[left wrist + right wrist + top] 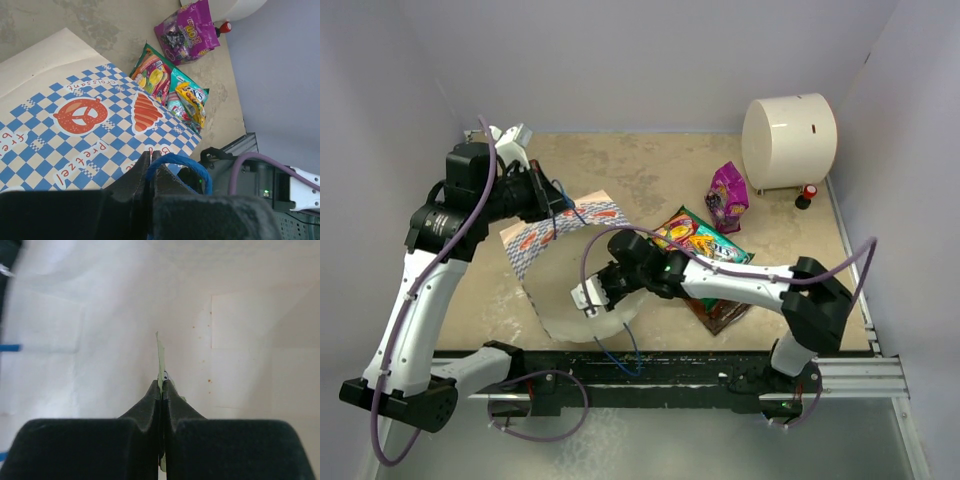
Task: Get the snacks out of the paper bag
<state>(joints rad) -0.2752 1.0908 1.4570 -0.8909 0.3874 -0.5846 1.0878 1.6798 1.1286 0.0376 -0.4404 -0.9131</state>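
Field note: the paper bag (555,235) stands upright left of centre, checkered wall toward the far side, white mouth opening upward. My left gripper (150,161) is pinched tight on the blue cord handle (180,162), arm arched high over the bag's far end. The right arm stretches low across from the right. The right gripper (161,388) is inside the mouth, clamped on the thin edge of a pale green packet (160,357). I judge the pull-out runs rightward, toward the loose snacks (705,245) beside the bag, with the magenta pouch (727,197) beyond.
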